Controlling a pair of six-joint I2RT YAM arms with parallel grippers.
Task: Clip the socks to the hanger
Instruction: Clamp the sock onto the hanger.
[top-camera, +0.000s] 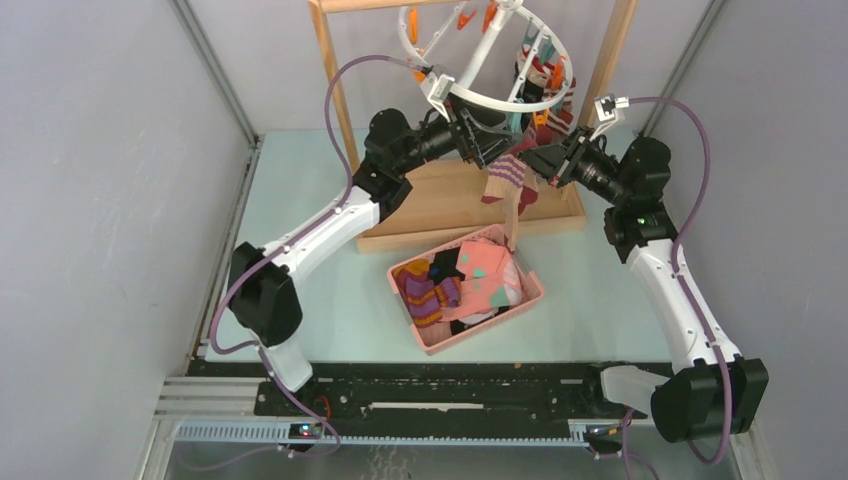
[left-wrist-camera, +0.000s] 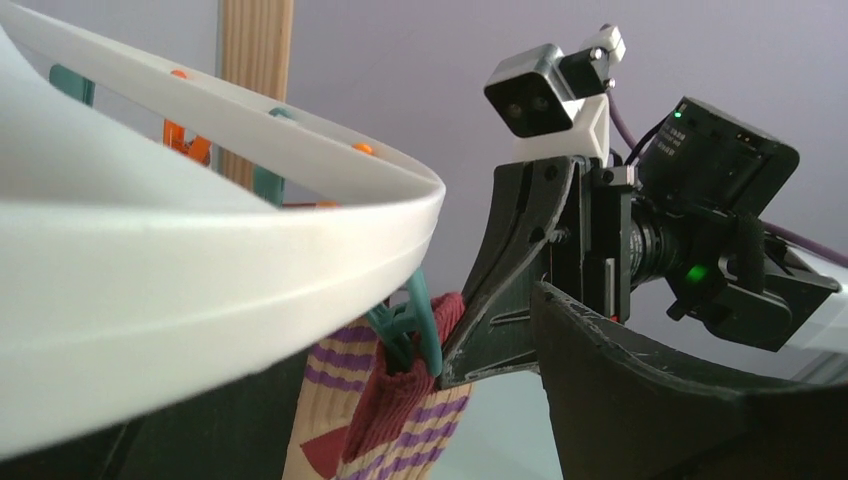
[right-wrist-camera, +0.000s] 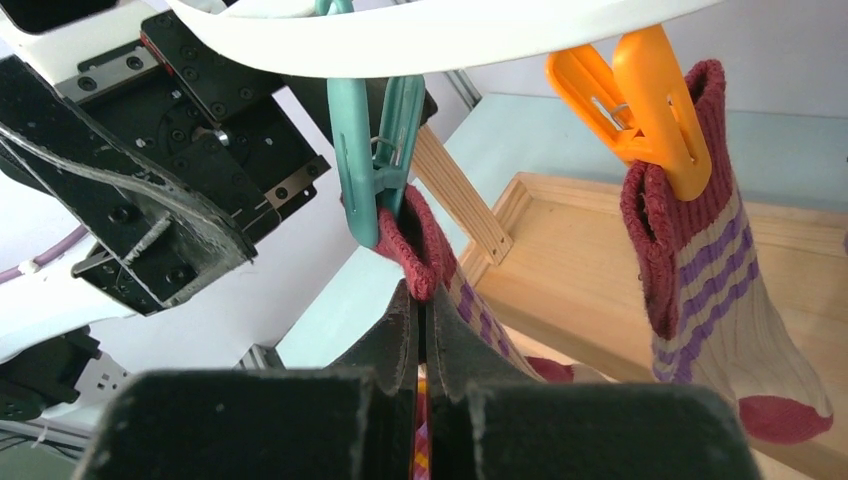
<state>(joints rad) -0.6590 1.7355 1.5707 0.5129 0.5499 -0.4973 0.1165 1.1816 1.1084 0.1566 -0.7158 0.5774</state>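
Up top, both arms crowded the hanger (top-camera: 487, 103), striped sock (top-camera: 506, 176) dangling lengthwise between them. Left wrist: left gripper (top-camera: 487, 135) jaws wide, teal clip (left-wrist-camera: 416, 326) biting the cuff just ahead, ring hiding plenty. Right wrist: right gripper (right-wrist-camera: 421, 312) pinched on the sock directly under that clip

The hanger (top-camera: 497, 106) is cut off by the top edge. The right gripper (right-wrist-camera: 418, 320) hides the lower part of the sock (right-wrist-camera: 415, 235).
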